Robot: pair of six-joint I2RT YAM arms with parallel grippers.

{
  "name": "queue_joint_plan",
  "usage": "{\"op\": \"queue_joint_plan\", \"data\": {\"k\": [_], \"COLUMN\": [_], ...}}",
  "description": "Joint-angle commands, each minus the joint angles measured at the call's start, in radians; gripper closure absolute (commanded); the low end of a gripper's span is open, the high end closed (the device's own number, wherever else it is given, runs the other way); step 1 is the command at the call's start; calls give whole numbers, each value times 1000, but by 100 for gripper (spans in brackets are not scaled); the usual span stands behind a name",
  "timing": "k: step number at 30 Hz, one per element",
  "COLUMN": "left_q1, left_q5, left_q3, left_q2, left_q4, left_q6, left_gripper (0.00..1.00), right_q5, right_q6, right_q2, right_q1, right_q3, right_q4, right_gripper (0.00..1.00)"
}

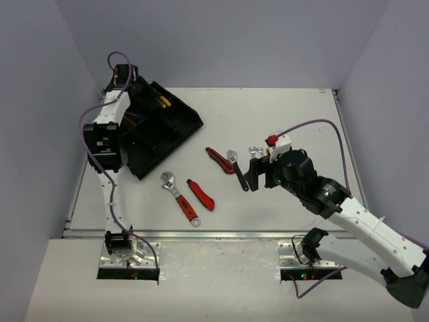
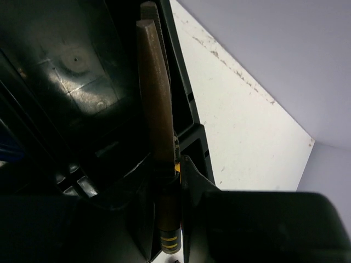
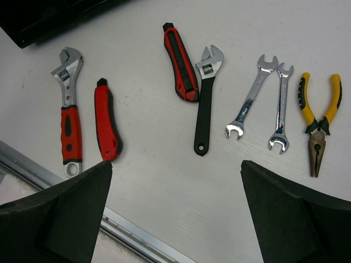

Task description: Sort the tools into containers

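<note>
Black plastic divided tray [image 1: 188, 115] at ten o'clock, perhaps holding yellow pliers [image 1: 161, 101]; flat at its four o'clock: red-handled wrench [image 3: 68, 109], red utility knives [image 3: 107, 123], silver spanners [image 3: 249, 93].

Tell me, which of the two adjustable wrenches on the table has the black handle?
The black-handled wrench, lying between a red utility knife and the silver spanners. The other wrench has a red grip.
</note>
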Motion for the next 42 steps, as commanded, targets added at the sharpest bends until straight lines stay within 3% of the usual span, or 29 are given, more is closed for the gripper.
{"op": "queue_joint_plan", "data": {"k": [1, 7, 23, 29, 39, 41, 42], "left_q1": [7, 31, 83, 92, 97, 90, 90], "left_q5": [66, 127, 141, 147, 165, 182, 188], "left_q3": [55, 23, 4, -2, -21, -23, -24], "left_q2": [-7, 24, 59, 69, 20, -23, -42], "left_q4": [29, 75, 101, 103, 121, 125, 124], "left_q6": [-5, -41, -78, -81, -78, -70, -64], "left_gripper": [100, 99, 81, 58, 36, 5, 5], "right_q5": [38, 20, -18, -23, -29, -21, -7], "right_q6": [-21, -16, -4, -3, -9, -8, -3], "right_q2": [7, 2, 26, 32, 56, 70, 80], "right_q1": [-2, -2, -3, -2, -2, -3, -3], "right_q3": [-3, -5, 3, 0, 10, 15, 20], "right_q4": [21, 21, 31, 35, 42, 44, 41], "right_gripper": [1, 1, 1, 1, 1, 1, 1]}}
